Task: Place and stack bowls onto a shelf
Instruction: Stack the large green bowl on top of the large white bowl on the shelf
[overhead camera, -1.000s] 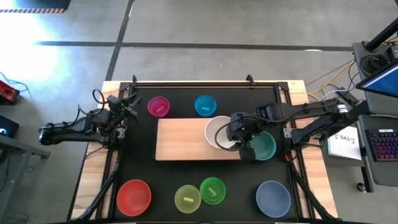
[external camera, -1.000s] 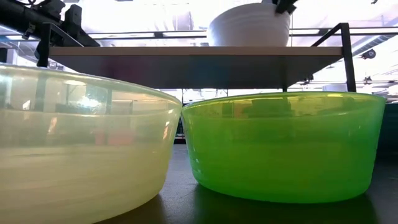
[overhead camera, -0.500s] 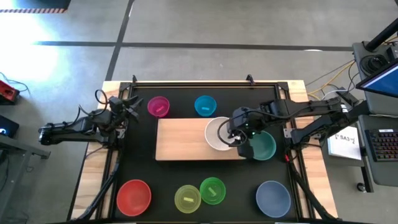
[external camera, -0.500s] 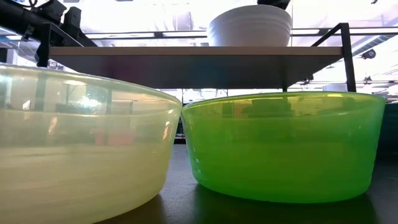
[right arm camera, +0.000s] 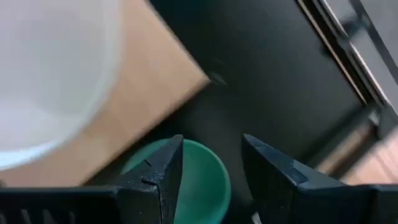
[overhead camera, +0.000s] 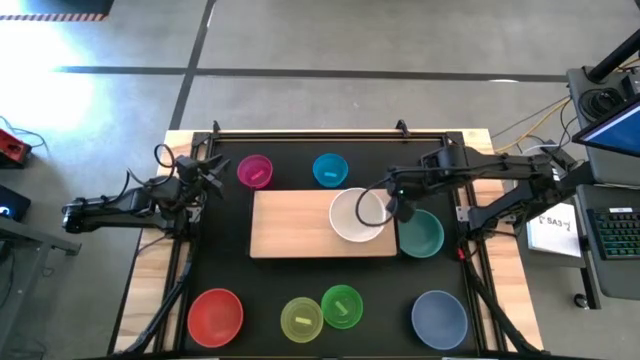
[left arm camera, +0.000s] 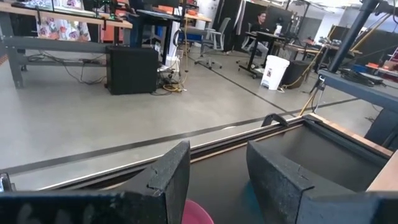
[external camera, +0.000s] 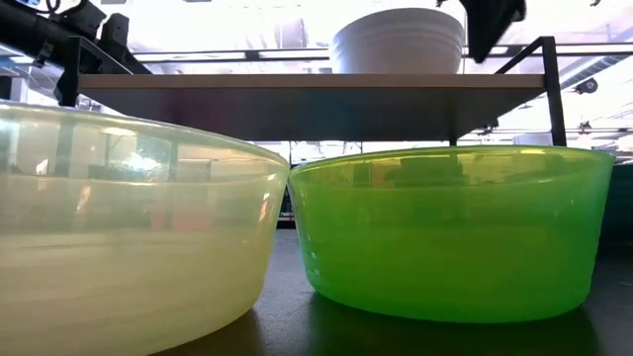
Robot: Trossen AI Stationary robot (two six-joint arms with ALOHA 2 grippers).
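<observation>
Now white bowl (overhead camera: 356,215) upright on shelf (overhead camera: 290,224), right claw (overhead camera: 401,205) open alongside.

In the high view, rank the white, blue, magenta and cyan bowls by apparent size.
1-2. White bowl and blue bowl: too alike to rank.
3-4. Cyan bowl and magenta bowl: alike, clearly smaller.
</observation>
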